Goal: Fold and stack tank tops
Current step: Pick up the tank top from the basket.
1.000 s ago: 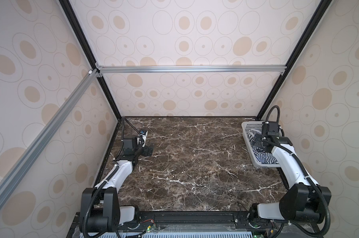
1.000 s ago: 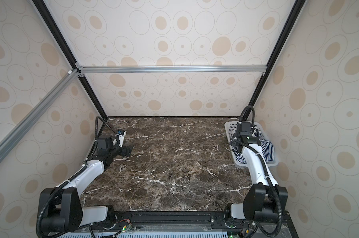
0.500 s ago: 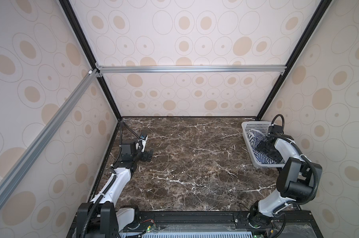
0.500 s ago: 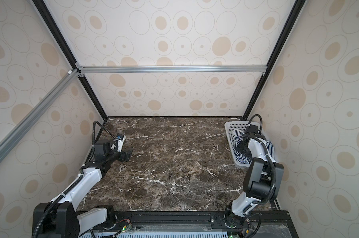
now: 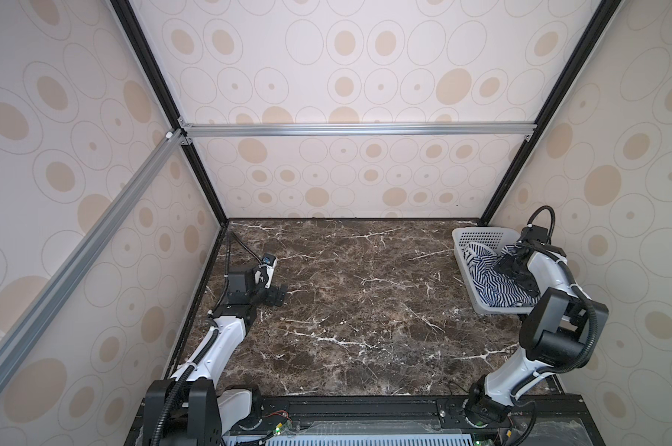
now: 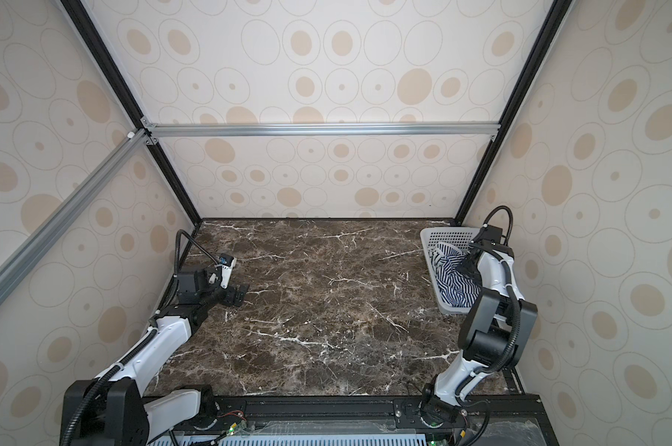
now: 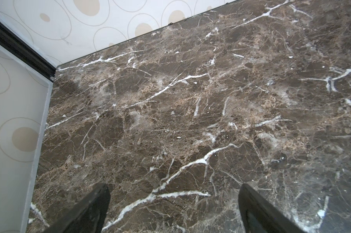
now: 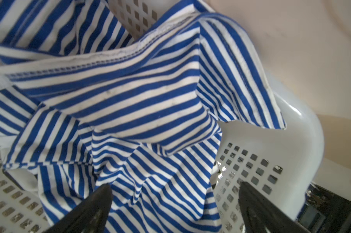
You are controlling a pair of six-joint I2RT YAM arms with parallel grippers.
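Both wide open, empty; left gripper [image 7: 173, 189] over table [image 7: 190, 100]; right gripper [image 8: 174, 188] over crumpled tank tops [image 8: 130, 100], axis indiscernible.

Marble tabletop [image 5: 365, 309] with white basket [image 5: 466, 259]

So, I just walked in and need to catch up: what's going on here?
The right gripper hangs open over the crumpled blue-and-white striped tank tops in the white perforated plastic basket, gripping nothing yet. The left gripper, also open, hovers over the brown marble tabletop, empty. Nothing is folded.
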